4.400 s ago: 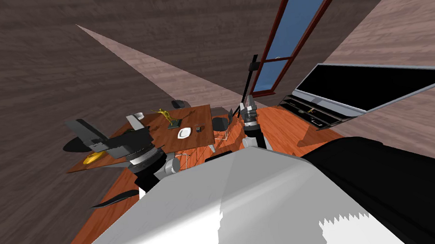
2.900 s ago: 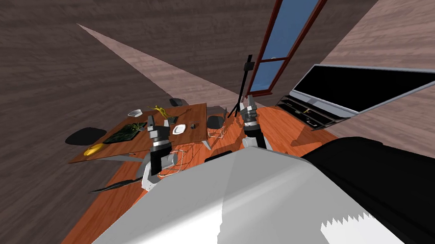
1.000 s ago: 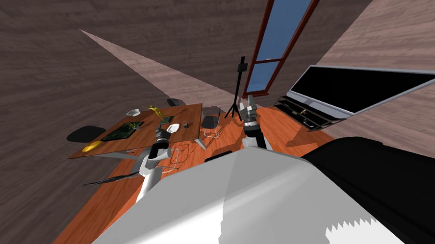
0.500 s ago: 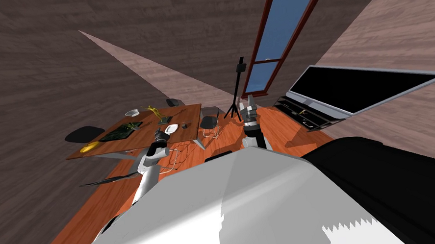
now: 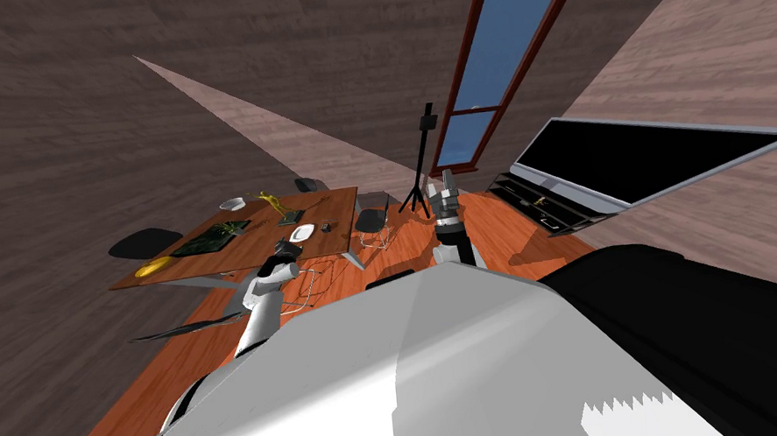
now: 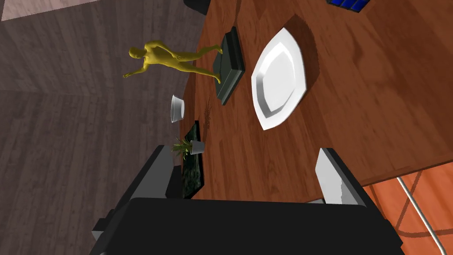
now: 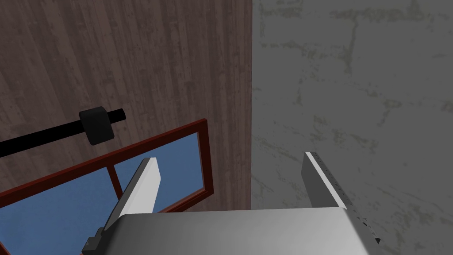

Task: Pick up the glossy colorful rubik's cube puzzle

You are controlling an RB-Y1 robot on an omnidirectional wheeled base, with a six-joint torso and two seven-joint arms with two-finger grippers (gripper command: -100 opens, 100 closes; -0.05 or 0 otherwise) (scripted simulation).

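Note:
The rubik's cube (image 5: 325, 227) is a small dark block on the brown wooden table (image 5: 232, 258), just right of a white plate (image 5: 302, 233). In the left wrist view a corner of the cube (image 6: 349, 3) shows as blue squares beyond the plate (image 6: 278, 79). My left gripper (image 5: 281, 255) hangs at the table's near edge, short of the plate and the cube. It is open (image 6: 241, 177) with nothing between its fingers. My right gripper (image 5: 443, 192) is raised to the right of the table, open (image 7: 230, 181) and empty.
On the table stand a yellow figure (image 6: 172, 55) on a dark base, a white bowl (image 6: 178, 108), a small potted plant (image 6: 190, 147), a dark tray (image 5: 208, 239) and a yellow dish (image 5: 154, 267). Wire-legged chairs (image 5: 371, 223) and a black tripod (image 5: 420, 164) stand right of the table.
My left arm has swung down from high on the left to the table's near edge and drawn back slightly. The right arm has stayed in place.

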